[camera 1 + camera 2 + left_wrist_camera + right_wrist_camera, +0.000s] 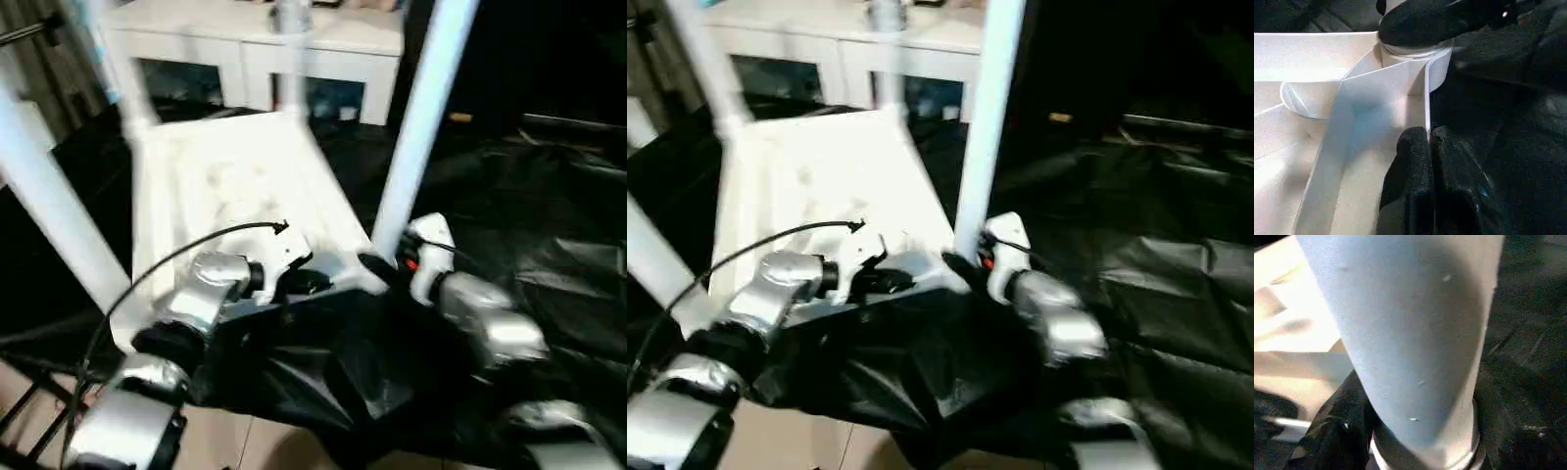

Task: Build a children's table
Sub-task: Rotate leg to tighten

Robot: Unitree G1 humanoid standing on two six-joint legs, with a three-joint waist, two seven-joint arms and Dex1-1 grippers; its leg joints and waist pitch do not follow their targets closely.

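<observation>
The white tabletop [235, 186] lies upside down on a black sheet, its ribbed underside facing up. Several white legs stand up from its corner sockets: the near right leg [421, 117], a near left one [49, 206] and far ones [108, 59]. My left gripper [1429, 134] is shut on the thin rim of the tabletop at its near edge, close to the near right socket [1410, 54]. My right gripper [387, 266] is closed around the base of the near right leg [1410, 333], with one black finger [1425, 22] lying against it just above the socket.
A white cabinet with glass doors [255, 49] stands just behind the tabletop. The crumpled black sheet [529, 196] covers the floor to the right and front. Tan floor [225, 441] and a black frame [29, 411] show at the near left.
</observation>
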